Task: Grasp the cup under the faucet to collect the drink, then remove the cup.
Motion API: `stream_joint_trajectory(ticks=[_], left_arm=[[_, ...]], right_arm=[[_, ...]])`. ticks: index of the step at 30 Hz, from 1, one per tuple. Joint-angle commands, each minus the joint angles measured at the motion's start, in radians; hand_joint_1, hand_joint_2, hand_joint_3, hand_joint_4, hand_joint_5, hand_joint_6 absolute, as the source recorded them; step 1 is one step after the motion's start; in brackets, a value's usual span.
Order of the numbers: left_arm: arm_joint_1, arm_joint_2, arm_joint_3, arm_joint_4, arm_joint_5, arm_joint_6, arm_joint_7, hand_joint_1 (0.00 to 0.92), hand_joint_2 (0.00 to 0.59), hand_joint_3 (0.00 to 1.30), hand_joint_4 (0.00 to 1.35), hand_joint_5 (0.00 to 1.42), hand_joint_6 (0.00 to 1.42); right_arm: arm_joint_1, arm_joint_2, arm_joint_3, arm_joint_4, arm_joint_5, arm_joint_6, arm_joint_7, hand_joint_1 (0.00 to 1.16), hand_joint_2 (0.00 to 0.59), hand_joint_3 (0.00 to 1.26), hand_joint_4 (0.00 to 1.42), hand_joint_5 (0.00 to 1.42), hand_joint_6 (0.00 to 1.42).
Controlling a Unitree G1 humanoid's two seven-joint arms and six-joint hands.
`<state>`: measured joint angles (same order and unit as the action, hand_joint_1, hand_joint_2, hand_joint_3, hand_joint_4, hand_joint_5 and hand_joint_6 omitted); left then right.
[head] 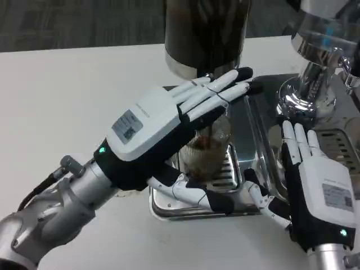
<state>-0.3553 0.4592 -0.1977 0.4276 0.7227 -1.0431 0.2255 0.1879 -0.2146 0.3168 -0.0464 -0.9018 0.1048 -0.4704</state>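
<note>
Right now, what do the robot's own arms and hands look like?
Both forearms are silver metal. The left forearm has a black cable and a plug by the wrist. Each hand, left hand and right hand, has a white back with a small printed label, black sides, white-and-black fingers and a green light near the wrist.

a white table [67, 90] fills most of the frame, from the left edge to the centre. along the top edge, a dark grey carpeted floor [79, 22] lies beyond it.

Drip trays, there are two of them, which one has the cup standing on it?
The left drip tray, under the dark dispenser. The cup stands on its grate, behind the left hand. The right tray carries the chrome machine.
</note>
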Motion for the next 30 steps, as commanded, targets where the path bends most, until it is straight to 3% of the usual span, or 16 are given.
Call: stream_joint_trajectory(ticks=[1,6,11,17,23,30], left_arm=[[0.008,0.027,-0.040,-0.014,0.053,0.009,0.002,0.000,0.012,0.12,0.02,0.23,0.20],[0.006,0.034,-0.049,-0.009,0.047,0.020,0.022,0.000,0.013,0.12,0.02,0.23,0.20],[0.004,0.038,-0.042,-0.007,0.035,0.025,0.034,0.000,0.013,0.13,0.02,0.23,0.19],[0.005,0.038,-0.041,-0.008,0.029,0.027,0.042,0.000,0.013,0.13,0.02,0.23,0.19],[0.007,0.036,-0.040,-0.010,0.026,0.030,0.048,0.000,0.015,0.14,0.02,0.23,0.19],[0.010,0.034,-0.034,-0.014,0.029,0.043,0.060,0.000,0.029,0.14,0.03,0.24,0.19]], right_arm=[[-0.004,-0.006,-0.005,0.006,0.011,-0.010,0.001,0.39,0.375,0.01,0.00,0.00,0.17],[-0.005,-0.013,-0.013,0.005,0.050,-0.048,0.002,0.39,0.362,0.01,0.00,0.00,0.17],[-0.030,-0.032,-0.050,0.049,0.226,-0.198,0.057,0.42,0.290,0.00,0.00,0.00,0.19],[-0.080,-0.044,-0.074,0.124,0.362,-0.291,0.156,0.48,0.249,0.00,0.00,0.00,0.17],[-0.144,-0.045,-0.073,0.199,0.416,-0.336,0.245,0.51,0.230,0.00,0.00,0.00,0.14],[-0.221,-0.026,-0.072,0.286,0.457,-0.379,0.299,0.53,0.218,0.00,0.00,0.00,0.03]])
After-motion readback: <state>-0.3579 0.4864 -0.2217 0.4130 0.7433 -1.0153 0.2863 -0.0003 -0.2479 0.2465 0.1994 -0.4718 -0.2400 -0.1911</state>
